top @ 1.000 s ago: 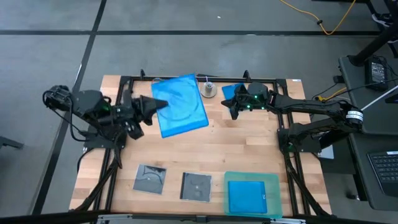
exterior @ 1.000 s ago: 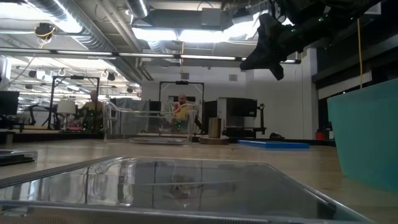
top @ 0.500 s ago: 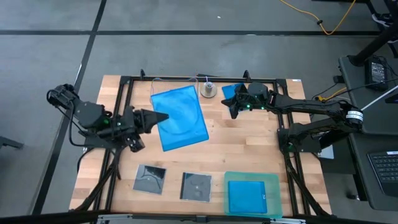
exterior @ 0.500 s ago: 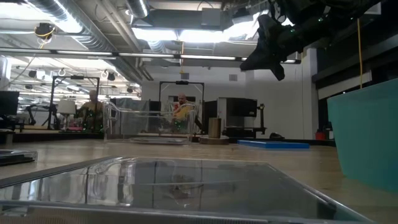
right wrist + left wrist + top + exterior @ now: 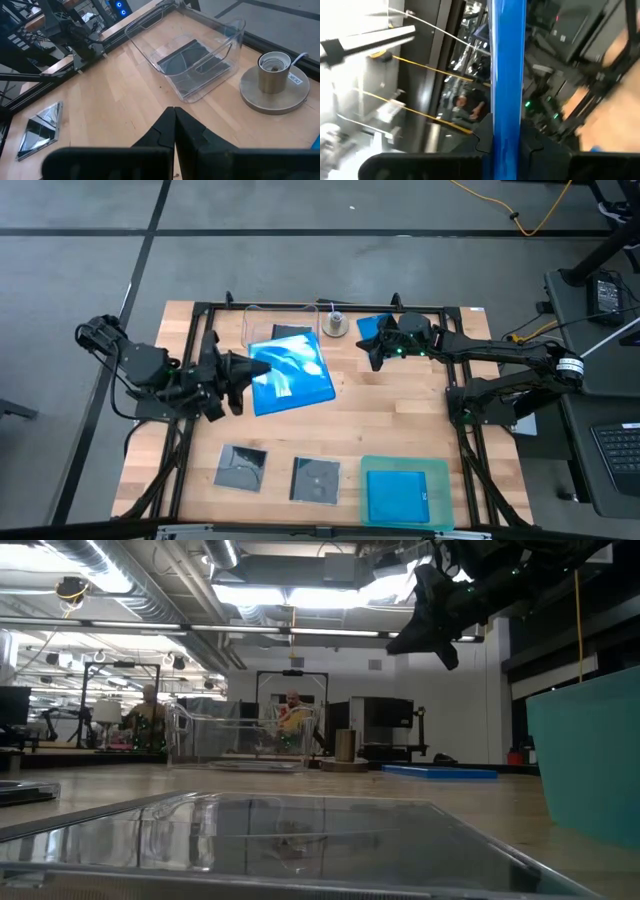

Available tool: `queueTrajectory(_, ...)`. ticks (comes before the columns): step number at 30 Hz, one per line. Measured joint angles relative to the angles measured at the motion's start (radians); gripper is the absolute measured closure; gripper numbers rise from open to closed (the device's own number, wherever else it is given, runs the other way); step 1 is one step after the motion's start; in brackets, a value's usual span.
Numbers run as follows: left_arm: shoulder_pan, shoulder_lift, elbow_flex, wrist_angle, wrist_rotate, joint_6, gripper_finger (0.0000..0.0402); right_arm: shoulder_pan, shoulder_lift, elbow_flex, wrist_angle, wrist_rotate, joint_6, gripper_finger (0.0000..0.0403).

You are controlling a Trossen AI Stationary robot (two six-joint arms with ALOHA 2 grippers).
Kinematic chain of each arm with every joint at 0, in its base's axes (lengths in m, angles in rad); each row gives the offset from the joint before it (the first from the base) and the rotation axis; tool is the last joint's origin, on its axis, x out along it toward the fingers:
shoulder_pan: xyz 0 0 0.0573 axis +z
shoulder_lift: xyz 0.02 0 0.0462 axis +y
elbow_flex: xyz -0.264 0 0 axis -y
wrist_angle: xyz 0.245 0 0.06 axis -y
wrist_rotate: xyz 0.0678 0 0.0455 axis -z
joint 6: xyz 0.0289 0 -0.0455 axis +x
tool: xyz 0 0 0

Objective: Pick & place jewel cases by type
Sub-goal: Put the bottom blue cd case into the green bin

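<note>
Grip: the left hand (image 5: 243,367) is clamped on the near edge of a blue jewel case (image 5: 292,373), which stands out ahead of its fingertips, lifted and tilted above the surface (image 5: 390,420). In the left wrist view the blue jewel case (image 5: 507,75) runs edge-on between the two fingers, seated straight and centred.

Other hand: the right hand (image 5: 372,352) hangs above the surface with its fingers pressed together on nothing. A second blue case (image 5: 370,327) lies just behind it, and a clear tub (image 5: 190,55) holding one dark case sits well ahead of it, beside a metal fixture (image 5: 273,80).

Destination, as judged: a teal tray (image 5: 405,492) already holds one blue case, but the carried case most likely belongs in the clear tub. Two grey-black cases (image 5: 241,468) lie on the surface, well out from the left hand.

Recommendations:
- Keep the clamp firm; only one edge is gripped, so the long free end will tend to droop or swing.
- Carry high enough to pass the tub's rim.
- Level the case before lowering, and line it up with the one already in the tub.
- Release only once it rests flat.
</note>
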State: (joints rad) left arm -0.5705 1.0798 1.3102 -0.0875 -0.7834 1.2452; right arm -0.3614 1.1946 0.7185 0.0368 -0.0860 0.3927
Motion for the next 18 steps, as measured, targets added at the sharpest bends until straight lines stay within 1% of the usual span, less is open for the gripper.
queueTrajectory(7, 0.023, -0.009, 0.000, -0.003, 0.086, -0.290, 0.0379, 0.000, 0.000, 0.000, 0.000, 0.000, 0.000, 0.0395)
queueTrajectory(14, 0.080, -0.023, 0.000, -0.041, 0.190, -0.610, 0.0379, 0.000, 0.000, 0.000, 0.001, -0.001, -0.004, 0.0395)
queueTrajectory(18, 0.111, -0.024, 0.000, -0.057, 0.235, -0.757, 0.0379, 0.000, 0.000, 0.000, 0.001, -0.001, -0.007, 0.0395)
